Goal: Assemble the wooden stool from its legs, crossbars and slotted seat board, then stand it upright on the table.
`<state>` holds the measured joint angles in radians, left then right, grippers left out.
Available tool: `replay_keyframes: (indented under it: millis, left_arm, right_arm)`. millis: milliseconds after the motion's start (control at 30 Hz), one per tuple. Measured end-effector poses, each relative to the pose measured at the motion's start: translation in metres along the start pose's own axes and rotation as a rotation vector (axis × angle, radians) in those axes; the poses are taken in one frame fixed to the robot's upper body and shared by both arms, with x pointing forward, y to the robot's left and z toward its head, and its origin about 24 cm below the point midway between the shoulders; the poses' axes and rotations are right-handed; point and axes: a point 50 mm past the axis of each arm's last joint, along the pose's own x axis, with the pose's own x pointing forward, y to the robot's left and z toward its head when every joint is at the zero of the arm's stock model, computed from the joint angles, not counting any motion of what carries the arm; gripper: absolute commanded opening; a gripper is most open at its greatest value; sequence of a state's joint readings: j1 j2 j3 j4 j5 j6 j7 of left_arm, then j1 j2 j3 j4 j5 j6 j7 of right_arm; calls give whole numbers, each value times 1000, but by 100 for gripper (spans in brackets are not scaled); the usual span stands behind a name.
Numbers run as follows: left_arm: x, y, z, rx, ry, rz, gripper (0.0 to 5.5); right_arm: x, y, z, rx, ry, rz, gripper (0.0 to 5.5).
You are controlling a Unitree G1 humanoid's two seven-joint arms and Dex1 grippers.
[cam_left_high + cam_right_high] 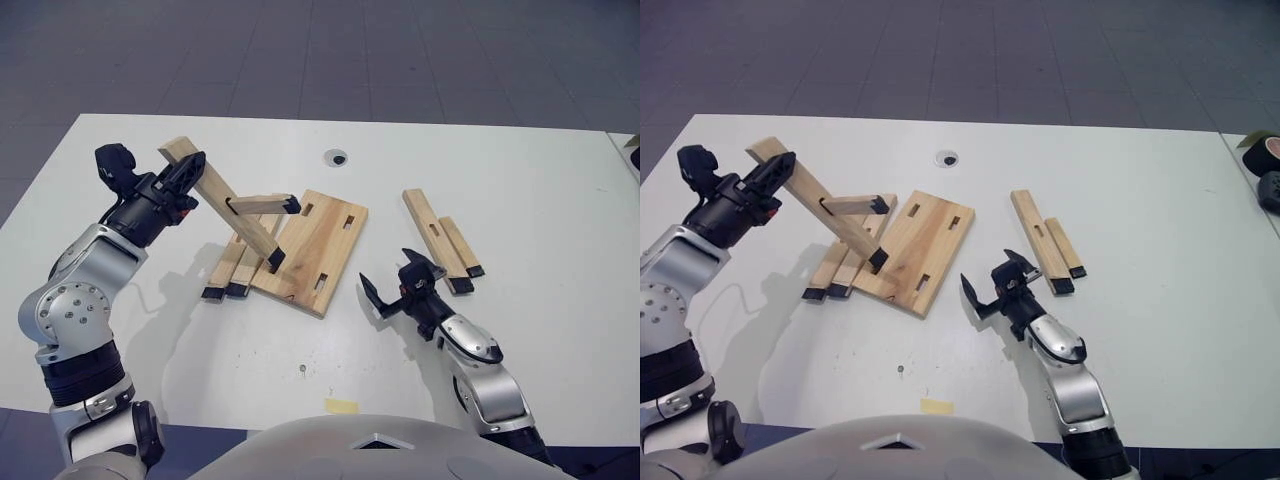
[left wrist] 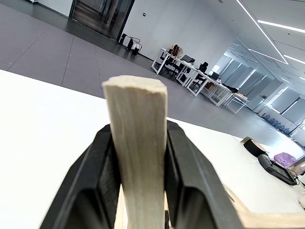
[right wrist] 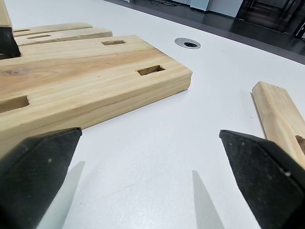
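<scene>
One stool leg (image 1: 225, 205) is clamped by its upper end between the fingers (image 2: 95, 186) of the left gripper (image 1: 185, 172), with its blunt wooden tip poking out just past the fingertips. From that grip the leg slants away and down to a black-capped foot at the near edge of the seat board (image 1: 312, 250). Whether the foot touches the board or hangs just above it is hard to tell. A crossbar (image 1: 262, 204) is plugged into the side of the held leg, partway down from the fingers, and juts out level over the board. The seat board lies flat on the table (image 1: 520, 180) with its slots facing up. Two more legs (image 1: 232, 268) lie side by side, beside the board's edge, below the held leg and well clear of the left fingers. The right gripper (image 1: 395, 283) sits low over the table with its fingers (image 3: 38, 162) spread wide apart and nothing between them. The seat board's corner lies just beyond one fingertip. A long piece (image 1: 432, 238) and a short piece (image 1: 462, 247), lying parallel and touching each other, rest just beyond the other fingertip. Bare tabletop shows in the gap between the fingers. A cable grommet (image 1: 336, 157) is set in the table farther out, past the board from the right fingers, and a bit of yellow tape (image 1: 340, 406) lies at the near edge, behind them.
</scene>
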<state>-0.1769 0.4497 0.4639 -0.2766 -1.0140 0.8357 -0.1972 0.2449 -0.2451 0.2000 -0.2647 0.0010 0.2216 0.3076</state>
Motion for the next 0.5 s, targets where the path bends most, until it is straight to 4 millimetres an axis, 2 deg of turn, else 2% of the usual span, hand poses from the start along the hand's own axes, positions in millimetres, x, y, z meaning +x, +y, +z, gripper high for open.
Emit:
replay_keyframes:
  millis: [200, 400, 500]
  left_arm:
    - [-4, 6, 7, -96, -32, 43, 105]
    - [-7, 3, -8, -113, 17, 35, 105]
    - [-9, 4, -9, -112, 11, 34, 105]
  right_arm:
    - [0, 2, -2, 3, 6, -1, 540]
    - [0, 2, -2, -2, 8, -2, 540]
    - [0, 2, -2, -2, 8, -1, 540]
